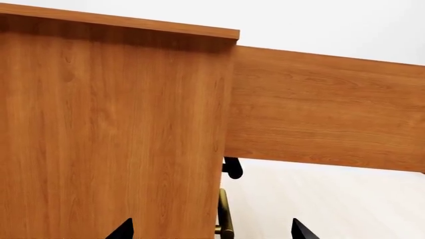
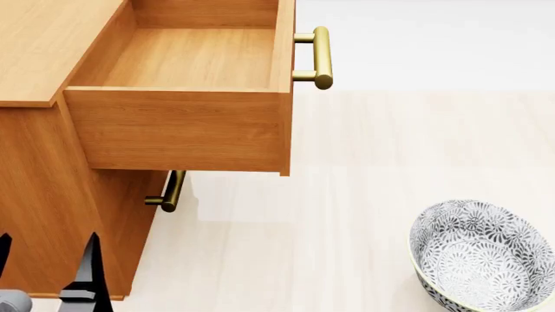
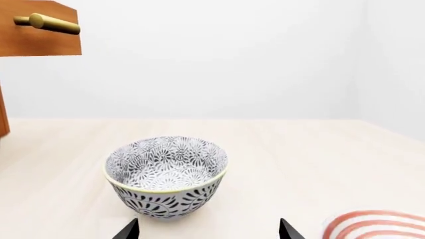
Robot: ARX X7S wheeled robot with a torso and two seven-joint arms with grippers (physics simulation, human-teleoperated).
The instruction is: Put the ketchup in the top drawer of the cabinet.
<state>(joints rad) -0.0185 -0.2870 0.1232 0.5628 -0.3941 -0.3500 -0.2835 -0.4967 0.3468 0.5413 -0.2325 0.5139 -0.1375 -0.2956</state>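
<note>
The ketchup can is out of view in every frame. The cabinet (image 2: 43,175) stands at the left. Its top drawer (image 2: 186,127) is pulled out, open and empty, with its brass handle (image 2: 321,57) on the front. My left gripper (image 2: 48,260) is low beside the cabinet's side, open and empty. In the left wrist view the left gripper (image 1: 212,231) faces the cabinet side (image 1: 113,129), with the drawer's side (image 1: 325,109) above. My right gripper (image 3: 208,231) is open and empty, just short of the bowl (image 3: 166,174). It does not show in the head view.
The grey-patterned white bowl (image 2: 481,253) stands on the pale table at the right. A red-striped plate (image 3: 375,224) lies beside the right gripper. The lower drawer's brass handle (image 2: 171,192) sticks out under the open drawer, and it also shows in the left wrist view (image 1: 224,214).
</note>
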